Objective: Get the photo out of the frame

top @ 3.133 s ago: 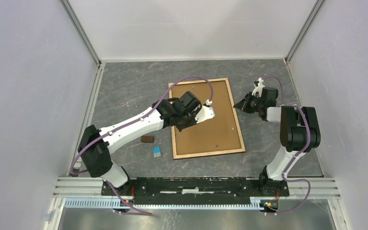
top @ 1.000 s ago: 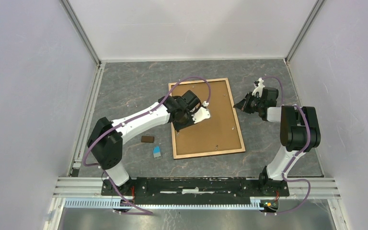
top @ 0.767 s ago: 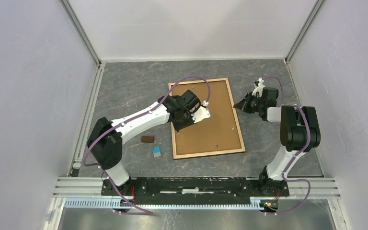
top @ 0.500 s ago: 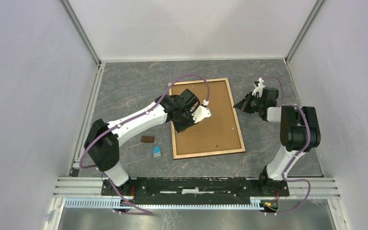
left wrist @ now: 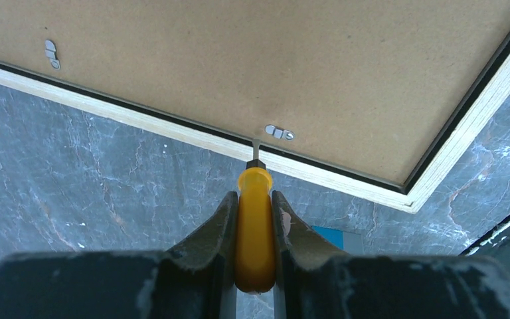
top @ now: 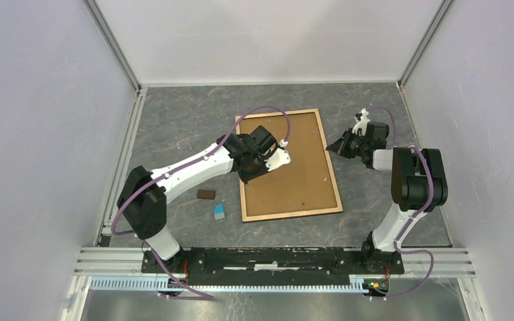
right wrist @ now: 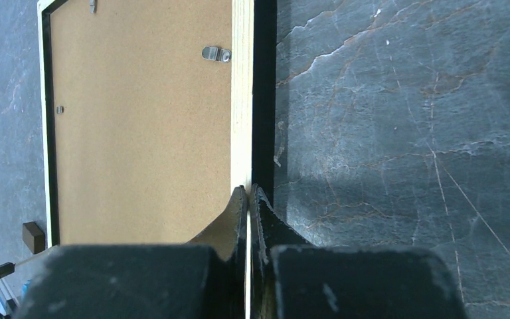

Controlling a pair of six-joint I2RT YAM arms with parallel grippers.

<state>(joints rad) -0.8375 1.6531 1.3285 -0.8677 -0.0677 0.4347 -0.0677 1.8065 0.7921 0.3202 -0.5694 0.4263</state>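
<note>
1. Down on the grey table [top: 187,127]: the frame [top: 301,180], lying flat, back side up, long edges running away from the arms, turned a touch off square.
2. On top, a brown backing board [top: 288,194] set inside a pale wood rim (front face turned to the table, so unseen).
3. Over to the left gripper [left wrist: 254,199]: pinching a screwdriver [left wrist: 254,232] by its yellow handle, one finger pressed on each side.
4. Metal tip set right at the dark seam between rim and board, just beside a small metal clip [left wrist: 279,132].
5. Further along that same edge, a second clip [left wrist: 52,53], lying flat on the board.
6. From above: all of this on the frame's left long edge, with the arm reaching in from the left.
7. Now the right gripper [right wrist: 248,193]: fingers pressed together, nothing between them.
8. Parked at the frame's right long edge, in the far half, closed tips butted against the wood rim.
9. Ahead of those tips, another clip [right wrist: 216,53] near the board's edge.
10. Left of the frame, near its closest corner: a small brown block [top: 206,194] and a little blue thing [top: 219,212], both on the table and apart from the frame.
</note>
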